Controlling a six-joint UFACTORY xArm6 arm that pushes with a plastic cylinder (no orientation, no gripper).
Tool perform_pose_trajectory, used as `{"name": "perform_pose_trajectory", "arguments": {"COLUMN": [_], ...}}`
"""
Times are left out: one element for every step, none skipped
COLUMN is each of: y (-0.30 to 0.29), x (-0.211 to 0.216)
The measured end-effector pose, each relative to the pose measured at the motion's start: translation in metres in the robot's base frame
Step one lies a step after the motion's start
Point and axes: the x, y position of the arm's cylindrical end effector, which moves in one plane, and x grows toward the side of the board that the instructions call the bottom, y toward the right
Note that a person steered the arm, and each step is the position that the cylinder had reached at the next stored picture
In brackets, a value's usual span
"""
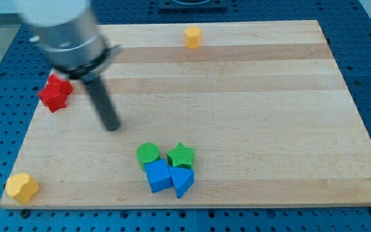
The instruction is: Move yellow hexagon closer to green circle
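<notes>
The yellow hexagon (192, 37) sits near the board's top edge, a little left of the middle. The green circle (148, 153) lies low on the board, in a cluster of blocks. My tip (113, 126) rests on the board up and to the left of the green circle, a short gap away. It is far below and to the left of the yellow hexagon and touches no block.
A green star (181, 155), a blue cube (158, 175) and a blue triangle (182, 181) crowd against the green circle. Red blocks (55, 93) sit at the view's left edge of the wooden board (269, 116). A yellow heart-like block (22, 187) lies at the bottom-left corner.
</notes>
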Motion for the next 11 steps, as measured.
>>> {"name": "perform_pose_trajectory", "arguments": {"y": [0.102, 0.187, 0.223, 0.209, 0.129, 0.063, 0.011, 0.001, 0.002, 0.005, 0.004], "x": [-0.044, -0.111, -0.191, -0.252, -0.247, -0.200, -0.137, -0.133, -0.152, -0.126, -0.060]}}
